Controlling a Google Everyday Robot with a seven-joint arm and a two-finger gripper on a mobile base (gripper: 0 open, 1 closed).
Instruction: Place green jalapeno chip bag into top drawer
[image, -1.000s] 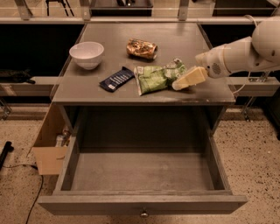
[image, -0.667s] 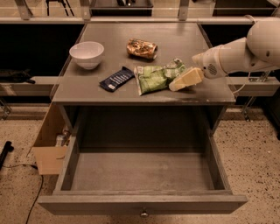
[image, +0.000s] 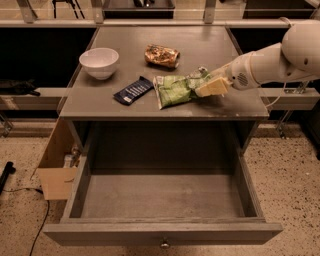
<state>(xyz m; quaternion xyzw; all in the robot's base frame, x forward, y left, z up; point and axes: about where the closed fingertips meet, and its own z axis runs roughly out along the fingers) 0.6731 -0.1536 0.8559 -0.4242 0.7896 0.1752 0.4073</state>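
The green jalapeno chip bag (image: 176, 89) lies flat on the grey table top (image: 200, 45), near its front edge and right of the middle. My gripper (image: 210, 86) comes in from the right on the white arm (image: 272, 60) and sits at the bag's right crimped end, touching or overlapping it. The top drawer (image: 162, 232) is pulled fully out below the table top, and nothing shows inside it. Its round metal knob (image: 164, 244) is at the front centre.
A white bowl (image: 99, 62) stands at the table's left. A flat dark-blue packet (image: 133, 90) lies just left of the green bag. An orange-brown can lies behind it. A cardboard box (image: 56, 170) stands on the floor left of the drawer.
My gripper has moved a little to the left, closer onto the right end of the green bag. The bag and the other things have not moved.
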